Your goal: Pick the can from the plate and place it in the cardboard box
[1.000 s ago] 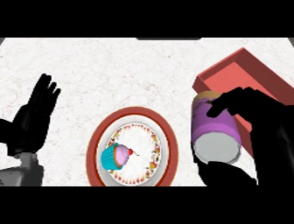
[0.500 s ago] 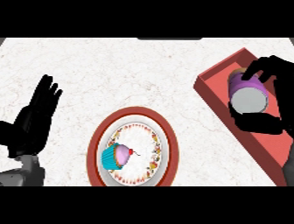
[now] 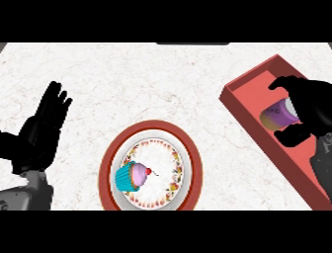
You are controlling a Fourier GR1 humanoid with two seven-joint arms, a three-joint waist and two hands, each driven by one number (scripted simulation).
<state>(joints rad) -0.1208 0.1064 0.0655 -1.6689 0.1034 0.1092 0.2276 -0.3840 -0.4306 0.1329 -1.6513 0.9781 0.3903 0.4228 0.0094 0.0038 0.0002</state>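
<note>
1. Purple and yellow — that's the small cylindrical can (image 3: 278, 114), and it now sits inside the long red cardboard box (image 3: 243, 105) at the counter's right side, where a second ago it was beside the plate and half a second ago only just over the box's rim.
2. The black right hand (image 3: 316, 109) has opened, with a gap between its fingers and the can; most of the can shows, from its yellow end to part of its pale other end.
3. The can rests in the box, no longer held by the hand.
4. The round red-rimmed patterned plate (image 3: 153, 170) stays where it was in the middle of the white marble counter (image 3: 147, 79), holding only a blue-cased cupcake with pink icing (image 3: 134, 177).
5. The black left hand (image 3: 43, 127) rests open at the left edge, fingers up, unchanged.
6. To my eye the carry is over; what remains is lifting the hand clear without dragging the can against the box wall.
</note>
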